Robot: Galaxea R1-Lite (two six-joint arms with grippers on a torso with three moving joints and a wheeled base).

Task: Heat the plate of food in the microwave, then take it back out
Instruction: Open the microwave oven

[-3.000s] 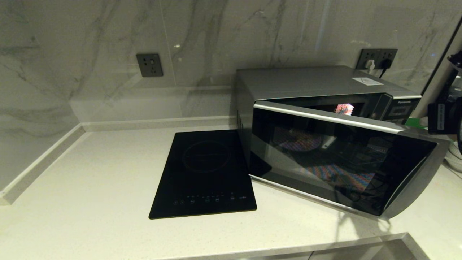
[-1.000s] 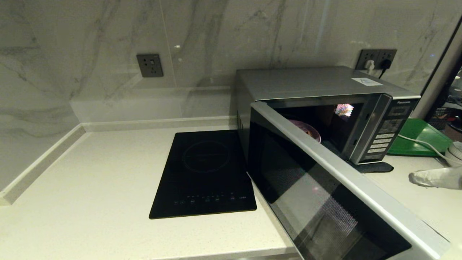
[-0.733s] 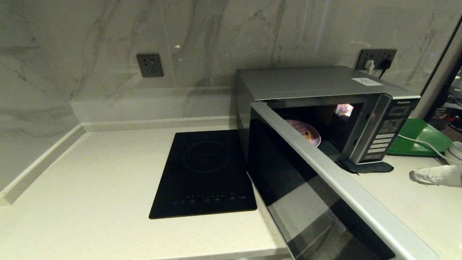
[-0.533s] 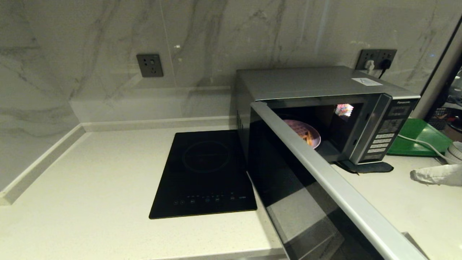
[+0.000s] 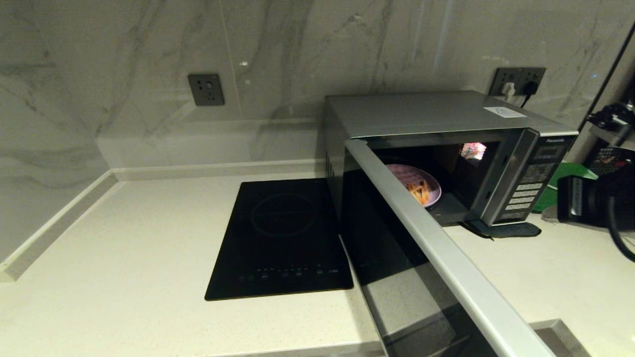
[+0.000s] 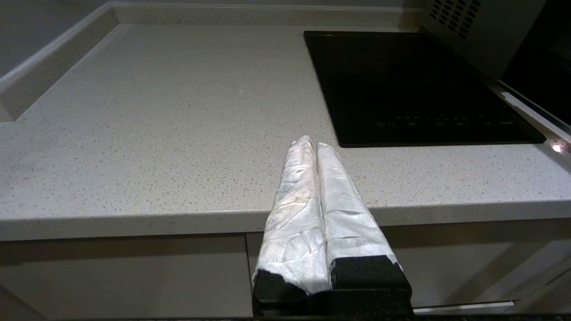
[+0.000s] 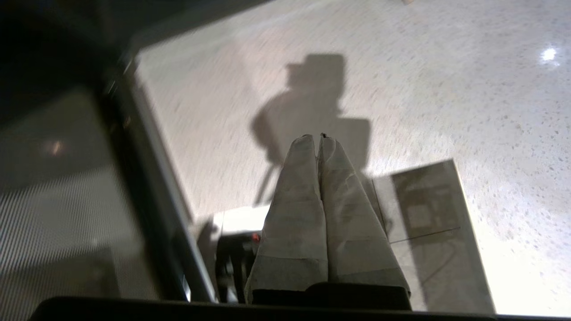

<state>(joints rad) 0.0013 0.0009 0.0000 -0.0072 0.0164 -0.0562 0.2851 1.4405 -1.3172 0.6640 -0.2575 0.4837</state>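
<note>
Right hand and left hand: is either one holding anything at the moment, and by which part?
Nothing is held. The right hand is shut and empty above the counter beside the microwave door; the left hand is shut and empty at the counter's front edge.

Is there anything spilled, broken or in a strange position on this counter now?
Nothing stands out. The microwave door is swung wide open, and the plate of food sits level inside with its fries on it.

A pale speckled countertop (image 5: 124,258) is occupied by a black induction cooktop (image 5: 283,238), the microwave (image 5: 446,124), and apparently a green tray (image 5: 565,178).
</note>
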